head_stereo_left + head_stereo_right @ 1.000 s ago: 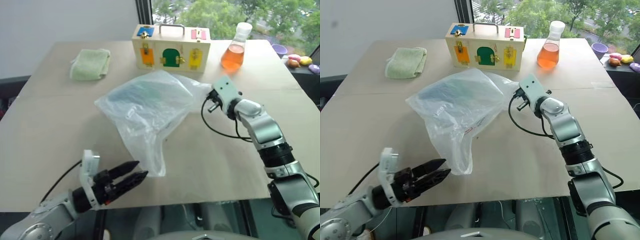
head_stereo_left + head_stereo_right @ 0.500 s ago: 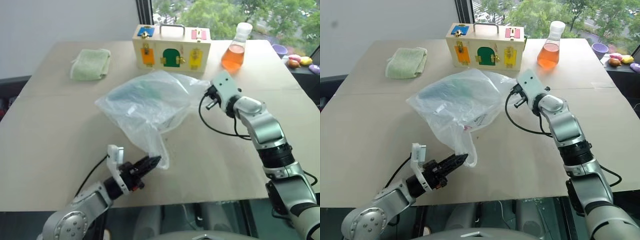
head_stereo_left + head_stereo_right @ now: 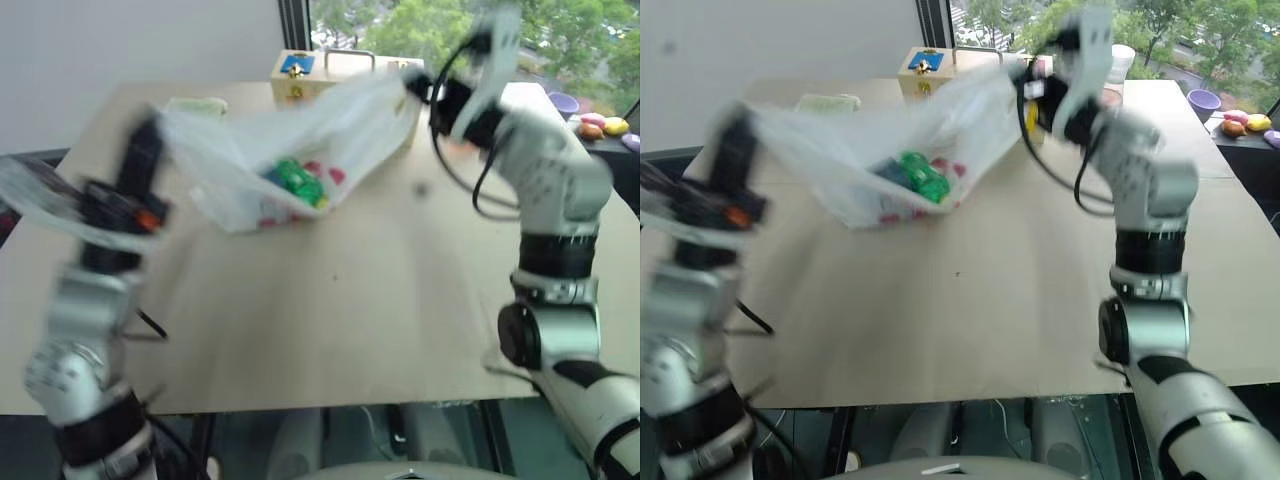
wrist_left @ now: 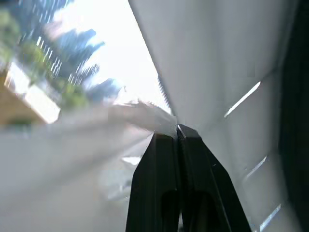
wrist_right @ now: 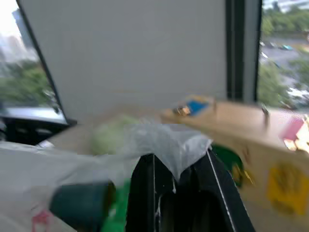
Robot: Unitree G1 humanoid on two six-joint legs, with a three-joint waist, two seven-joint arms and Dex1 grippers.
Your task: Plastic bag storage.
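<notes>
Step in hand: the plastic bag (image 3: pixel 890 150) is held up off the tabletop (image 3: pixel 970 300) and stretched between the two hands, as the opening move of folding or flattening it for storage; this is a judgement from the spread of the film.
Left hand: the left hand (image 3: pixel 150 125) is clenched on one edge of the bag at the left side of the scene; in the left wrist view the black fingers (image 4: pixel 164 164) are pressed together with a wisp of film at their tips.
Right hand: the right hand (image 3: pixel 1025 75) is clenched on the opposite corner of the bag, high up at the far right; the right wrist view shows a peak of film caught between its fingers.
Bag: it sags in the middle like a sling above the tabletop, with pink-red print showing; green and red patches are seen through it, from things lying inside the bag.
Surroundings: a wooden box (image 3: pixel 300 70) and a green cloth (image 3: pixel 825 102) lie at the far side of the tabletop, partly hidden behind the bag.
Next move calls for: both grips are to be kept firm, the film drawn taut and level, then the two held edges brought together without the thin plastic being torn or slipped.
</notes>
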